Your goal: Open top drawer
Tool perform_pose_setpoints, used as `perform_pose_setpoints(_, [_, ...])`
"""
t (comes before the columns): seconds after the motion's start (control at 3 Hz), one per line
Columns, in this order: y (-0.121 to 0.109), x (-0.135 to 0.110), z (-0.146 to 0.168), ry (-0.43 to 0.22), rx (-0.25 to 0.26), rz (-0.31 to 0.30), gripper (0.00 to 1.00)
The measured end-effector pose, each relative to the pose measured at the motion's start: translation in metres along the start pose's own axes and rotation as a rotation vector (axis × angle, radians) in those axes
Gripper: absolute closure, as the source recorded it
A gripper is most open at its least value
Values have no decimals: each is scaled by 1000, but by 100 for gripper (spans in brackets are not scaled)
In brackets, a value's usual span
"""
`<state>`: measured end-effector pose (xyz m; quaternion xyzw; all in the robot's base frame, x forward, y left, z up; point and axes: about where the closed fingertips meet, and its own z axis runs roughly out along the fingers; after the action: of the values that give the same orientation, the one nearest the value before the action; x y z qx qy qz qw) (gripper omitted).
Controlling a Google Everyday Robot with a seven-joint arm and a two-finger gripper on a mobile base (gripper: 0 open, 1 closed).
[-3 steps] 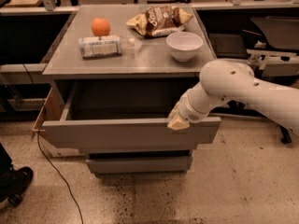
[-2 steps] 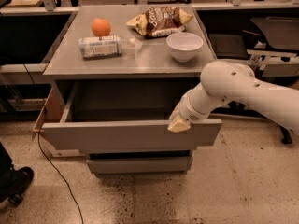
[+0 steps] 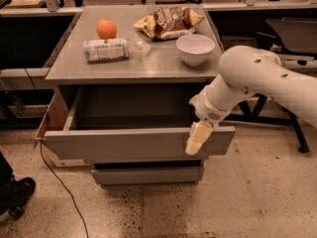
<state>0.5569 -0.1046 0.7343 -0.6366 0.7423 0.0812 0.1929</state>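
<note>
The top drawer (image 3: pixel 124 144) is pulled well out of the grey cabinet. Its wide flat grey front faces me and its deep grey box stands open and looks empty. My gripper (image 3: pixel 197 138) hangs from the white arm (image 3: pixel 247 81) at the right part of the drawer front, its cream fingers (image 3: pixel 199 133) pointing down over the front's top edge. Below, a narrower grey drawer front (image 3: pixel 147 174) sits closed.
On the cabinet top (image 3: pixel 148 63) stand an orange (image 3: pixel 106 29), a clear bottle with a white label (image 3: pixel 105 49), a chip bag (image 3: pixel 168 21) and a white bowl (image 3: pixel 195 48). A cable (image 3: pixel 59 182) runs over the floor at the left. A dark shoe (image 3: pixel 15 195) is at the lower left.
</note>
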Motion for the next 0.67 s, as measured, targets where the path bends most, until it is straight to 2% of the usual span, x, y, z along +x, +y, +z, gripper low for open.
perform_pose_setpoints(0.33, [-7, -4, -14, 2, -7, -16, 16])
perform_pose_setpoints(0.67, [-25, -10, -19, -8, 1, -27, 47])
